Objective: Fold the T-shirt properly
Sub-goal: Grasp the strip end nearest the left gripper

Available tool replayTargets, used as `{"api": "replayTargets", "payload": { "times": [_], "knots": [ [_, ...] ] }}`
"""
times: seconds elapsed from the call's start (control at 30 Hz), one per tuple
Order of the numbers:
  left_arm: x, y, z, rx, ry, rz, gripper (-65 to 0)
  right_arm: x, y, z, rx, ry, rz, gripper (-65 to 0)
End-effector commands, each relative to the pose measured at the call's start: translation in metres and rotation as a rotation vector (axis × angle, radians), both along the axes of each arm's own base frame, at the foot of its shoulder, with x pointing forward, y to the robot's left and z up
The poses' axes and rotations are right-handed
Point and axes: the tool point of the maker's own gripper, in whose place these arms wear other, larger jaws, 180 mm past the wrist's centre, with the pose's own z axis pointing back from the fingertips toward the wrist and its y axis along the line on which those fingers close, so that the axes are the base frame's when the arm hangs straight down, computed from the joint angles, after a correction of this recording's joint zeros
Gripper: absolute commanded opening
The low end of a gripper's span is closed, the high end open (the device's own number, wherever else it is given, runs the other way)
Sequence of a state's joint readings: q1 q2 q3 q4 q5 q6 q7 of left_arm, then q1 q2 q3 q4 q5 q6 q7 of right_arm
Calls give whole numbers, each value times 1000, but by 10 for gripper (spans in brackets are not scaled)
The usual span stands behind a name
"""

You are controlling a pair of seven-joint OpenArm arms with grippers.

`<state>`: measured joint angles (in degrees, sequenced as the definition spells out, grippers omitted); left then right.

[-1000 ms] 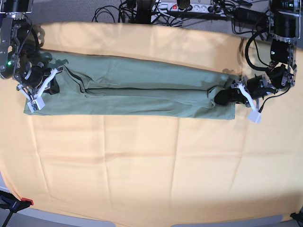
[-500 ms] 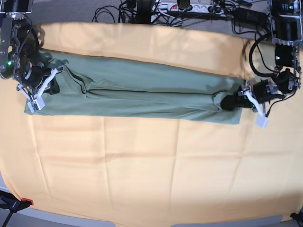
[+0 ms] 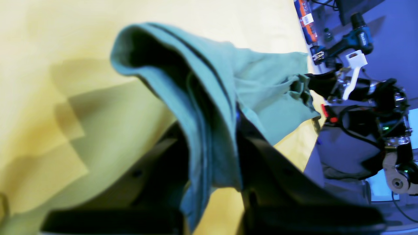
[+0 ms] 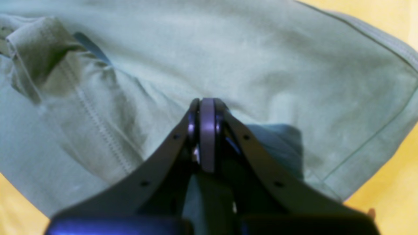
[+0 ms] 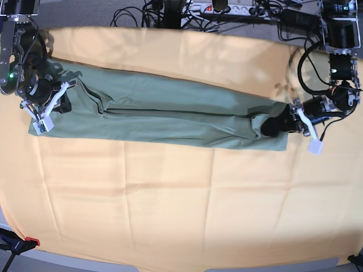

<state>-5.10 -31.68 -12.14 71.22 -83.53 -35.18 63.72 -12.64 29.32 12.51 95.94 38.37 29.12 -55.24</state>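
The sage green T-shirt (image 5: 170,110) lies folded into a long narrow band, pulled out across the yellow-orange table cloth (image 5: 170,198). My left gripper (image 5: 274,124) is shut on the band's right end. In the left wrist view, bunched T-shirt fabric (image 3: 261,81) runs down between the dark fingers of the left gripper (image 3: 212,156). My right gripper (image 5: 61,101) is at the left end near the sleeve. In the right wrist view the right gripper (image 4: 202,111) is pinched shut against the T-shirt (image 4: 228,49), with a sleeve seam to its left.
A power strip and tangled cables (image 5: 221,8) lie beyond the table's far edge. A red clamp (image 5: 28,242) grips the front left corner. A cordless drill (image 3: 356,39) sits off the table beyond the right arm.
My left gripper has moved outward to the right with the T-shirt's end in it, drawing the band longer and flatter. The right arm has stayed put.
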Motion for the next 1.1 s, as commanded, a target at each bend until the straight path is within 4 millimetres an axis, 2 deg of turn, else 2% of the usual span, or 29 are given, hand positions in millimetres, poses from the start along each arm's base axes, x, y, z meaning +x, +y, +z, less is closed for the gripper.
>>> {"api": "replayTargets", "payload": {
  "times": [0.0,0.27,0.43,0.6,0.7,0.97,1.07],
  "knots": [
    [9,2,18,-20,-58,7,-650,0,-9,2,-38,8,-1,-650],
    [11,-22,16,-91,-64,2,-650,0,-9,2,-37,8,-1,-650],
    [12,-31,24,-85,-86,-34,-650,0,-9,2,-38,8,-1,-650],
    [13,-12,30,-5,-106,-39,-650,0,-9,2,-38,8,0,-650],
    [13,4,18,84,-52,-15,-650,0,-9,2,-38,8,0,-650],
    [14,23,-10,258,12,26,-650,0,-9,2,-38,8,2,-650],
    [19,36,-20,322,57,93,-650,0,-9,2,-38,8,2,-650]
  ]
}}
